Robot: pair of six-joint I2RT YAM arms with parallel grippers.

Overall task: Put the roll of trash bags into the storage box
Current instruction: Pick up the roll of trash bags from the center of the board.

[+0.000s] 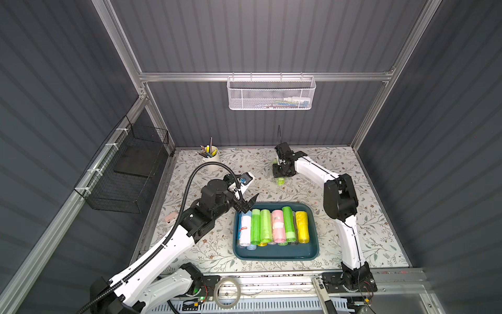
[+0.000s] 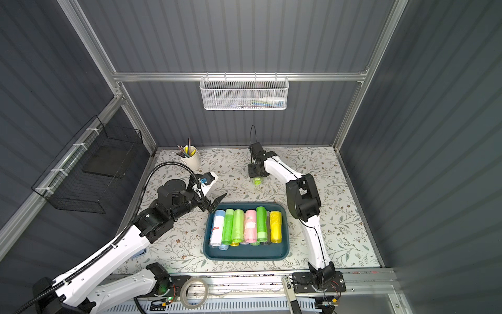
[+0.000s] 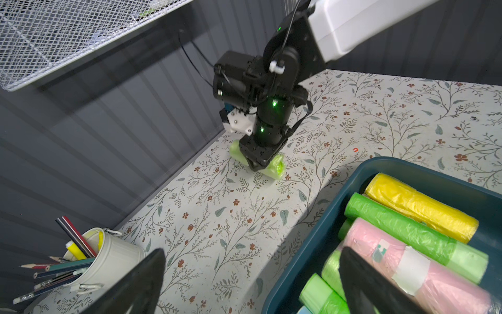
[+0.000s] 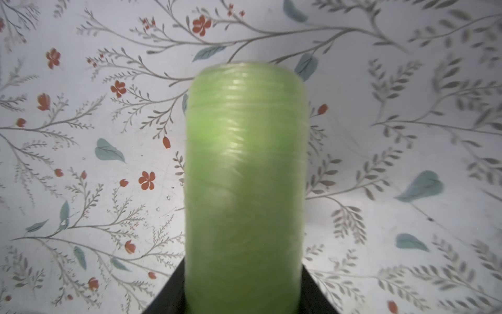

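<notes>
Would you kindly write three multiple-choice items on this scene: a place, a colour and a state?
1. Where is the light green roll? A in the storage box; B on the table beyond it, under the right gripper; C on its rim.
2. What colour is the top roll at the storage box's end nearest the right arm? A pink; B white; C yellow.
3. How do the left gripper's jaws stand? A wide open, empty; B shut, empty; C shut on a roll.
B: both top views show it on the table; C: the yellow roll ends the row; A: its jaws spread with nothing between.
</notes>
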